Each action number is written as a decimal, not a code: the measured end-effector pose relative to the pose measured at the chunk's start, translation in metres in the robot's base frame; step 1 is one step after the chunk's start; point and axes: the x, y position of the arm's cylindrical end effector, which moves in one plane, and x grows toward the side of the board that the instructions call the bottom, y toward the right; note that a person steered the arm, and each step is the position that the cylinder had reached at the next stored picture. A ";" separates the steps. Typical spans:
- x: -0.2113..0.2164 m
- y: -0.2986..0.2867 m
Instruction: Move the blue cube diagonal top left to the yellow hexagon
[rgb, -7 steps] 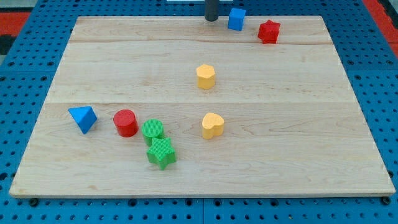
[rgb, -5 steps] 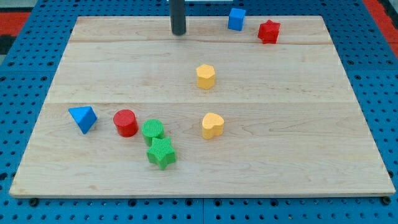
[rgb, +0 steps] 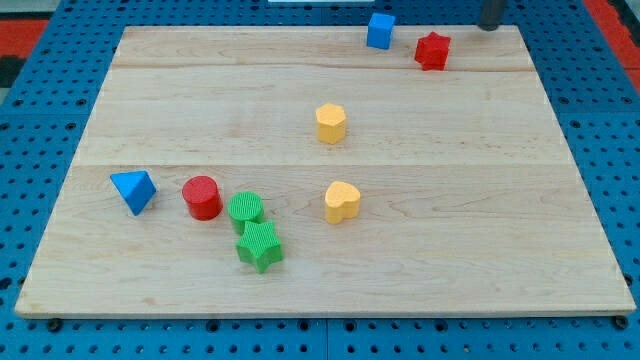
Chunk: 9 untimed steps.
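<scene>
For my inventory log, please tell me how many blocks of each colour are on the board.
Blue: 2, cube and triangle
Red: 2, star and cylinder
Yellow: 2, hexagon and heart
Green: 2, cylinder and star
Total: 8

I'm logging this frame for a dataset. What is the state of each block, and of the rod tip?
Blue cube: near the view's top edge, untouched.
Red star-like block: right of the cube, apart.
Yellow hexagon: alone, mid-board.
Yellow heart: alone.
Blue triangular block: alone.
Red cylinder: apart from the green cylinder.
Green cylinder: touching the green star.
My tip: top right, touching nothing.
</scene>
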 end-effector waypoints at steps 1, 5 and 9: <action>0.001 -0.090; 0.001 -0.311; 0.020 -0.387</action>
